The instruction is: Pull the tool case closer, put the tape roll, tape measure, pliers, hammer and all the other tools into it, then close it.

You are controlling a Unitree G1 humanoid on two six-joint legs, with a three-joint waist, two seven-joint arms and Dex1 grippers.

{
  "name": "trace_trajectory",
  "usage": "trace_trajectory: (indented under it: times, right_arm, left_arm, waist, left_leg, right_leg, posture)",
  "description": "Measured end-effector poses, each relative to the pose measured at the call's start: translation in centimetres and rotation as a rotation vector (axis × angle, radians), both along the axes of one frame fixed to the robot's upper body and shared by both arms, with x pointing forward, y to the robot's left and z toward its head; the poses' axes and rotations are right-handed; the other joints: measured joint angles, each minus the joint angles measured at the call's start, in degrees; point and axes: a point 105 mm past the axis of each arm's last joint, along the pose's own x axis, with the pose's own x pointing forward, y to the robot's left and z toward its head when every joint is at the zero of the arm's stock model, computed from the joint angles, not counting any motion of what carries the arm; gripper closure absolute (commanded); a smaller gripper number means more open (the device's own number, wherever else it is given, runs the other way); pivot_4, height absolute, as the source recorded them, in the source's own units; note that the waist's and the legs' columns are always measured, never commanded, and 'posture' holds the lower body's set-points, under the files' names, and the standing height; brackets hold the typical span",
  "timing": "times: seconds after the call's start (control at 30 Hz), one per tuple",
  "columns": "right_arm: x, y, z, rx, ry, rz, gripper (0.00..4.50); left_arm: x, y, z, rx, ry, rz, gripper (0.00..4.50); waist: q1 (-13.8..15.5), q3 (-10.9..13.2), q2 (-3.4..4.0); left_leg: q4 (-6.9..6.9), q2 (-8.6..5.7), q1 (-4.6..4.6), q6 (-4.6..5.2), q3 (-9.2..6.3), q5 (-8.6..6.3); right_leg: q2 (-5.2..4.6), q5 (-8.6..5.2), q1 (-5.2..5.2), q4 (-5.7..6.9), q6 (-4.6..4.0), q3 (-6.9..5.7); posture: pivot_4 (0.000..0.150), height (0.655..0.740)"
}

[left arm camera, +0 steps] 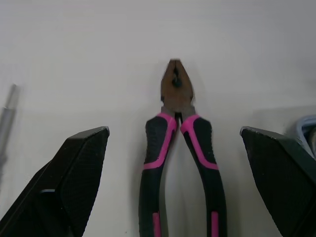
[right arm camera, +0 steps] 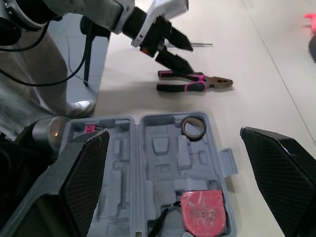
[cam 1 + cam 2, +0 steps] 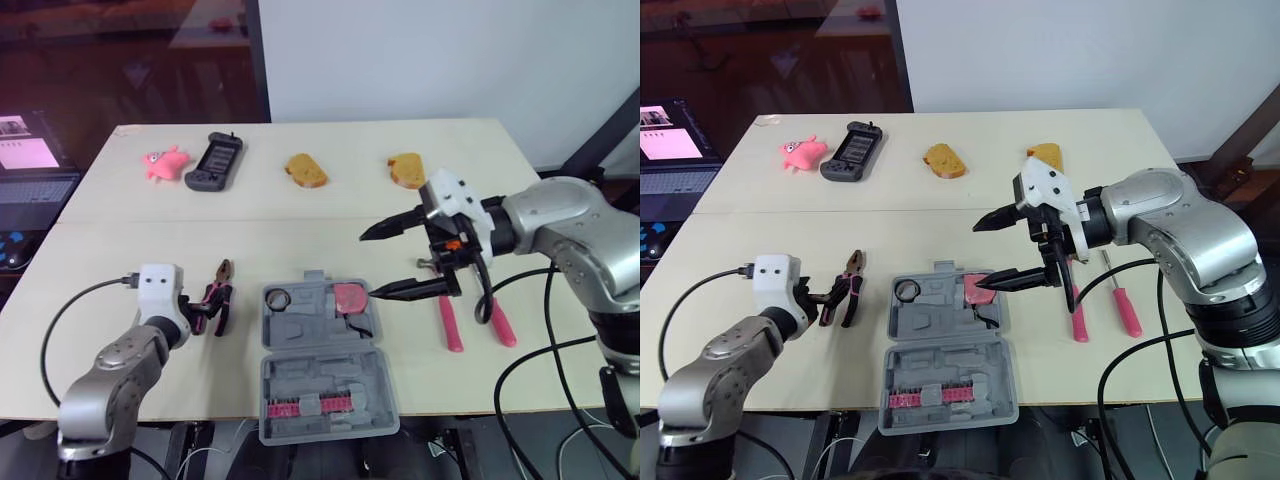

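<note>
Tool case point(image 3: 320, 370): open, near table point(image 3: 120, 250) edge; holds tape roll point(image 3: 277, 297), tape measure point(image 3: 350, 296).
Pliers point(image 3: 220, 295): flat, left of case, between left gripper point(image 1: 174, 130) spread fingers, untouched.
Right gripper point(image 3: 367, 265): wide apart, empty, over case's right side.

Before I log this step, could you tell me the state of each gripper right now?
Left gripper: open, either side of the pliers.
Right gripper: open, empty, over the tool case.

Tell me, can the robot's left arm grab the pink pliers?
Probably yes. The left gripper is open, and the pliers lie on the table right between its fingers, with nothing in the way.
</note>
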Motion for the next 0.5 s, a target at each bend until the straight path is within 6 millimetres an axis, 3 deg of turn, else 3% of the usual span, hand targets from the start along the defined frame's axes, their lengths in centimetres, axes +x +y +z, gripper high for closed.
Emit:
trace_trajectory:
  times: [0.27, 0.5]
  right_arm:
    - [0.5, -0.1, -0.2, -0.007, -0.001, -0.069, 0.03]
    - [0.6, -0.1, 0.0, -0.003, -0.019, -0.086, 0.03]
  left_arm:
    - [2.9, -1.7, -1.3, -0.002, 0.058, -0.015, 0.00]
    - [3.0, -1.2, -2.7, 0.052, 0.104, 0.010, 0.00]
  waist:
    - [-0.05, 0.00, -0.01]
    - [0.00, 0.00, -0.01]
  left_leg:
    - [0.01, -0.01, 0.00, -0.01, 0.00, 0.01]
    - [0.00, -0.01, 0.00, -0.01, 0.00, 0.00]
  right_leg:
    - [0.00, 0.02, -0.01, 0.03, 0.03, 0.00]
    - [-0.01, 0.03, -0.02, 0.03, 0.04, 0.00]
  posture:
    - [0.150, 0.7400]
    - [0.150, 0.7400]
